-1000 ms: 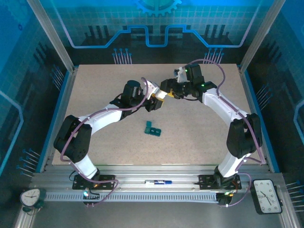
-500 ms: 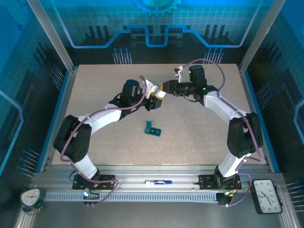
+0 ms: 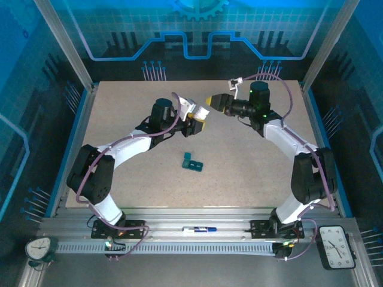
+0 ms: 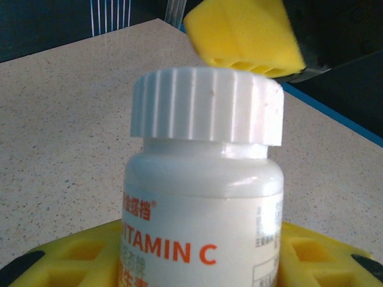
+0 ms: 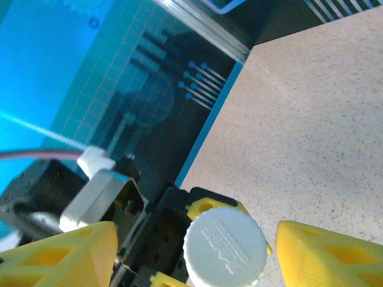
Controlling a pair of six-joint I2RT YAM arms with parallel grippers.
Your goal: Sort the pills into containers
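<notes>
Pill box (image 3: 192, 162), teal, on table (image 3: 119, 101), base-side of Vitamin C bottle (image 4: 203, 203): light, stiff, likely slides; take its long sides. Left gripper (image 3: 195, 121) clamps bottle body; right gripper (image 3: 211, 100) wide open, empty, just beside ribbed cap (image 5: 224, 245).

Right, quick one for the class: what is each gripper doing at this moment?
Left gripper: shut on the white vitamin C bottle, with its cap on.
Right gripper: open, fingers spread, aimed at the cap.
</notes>
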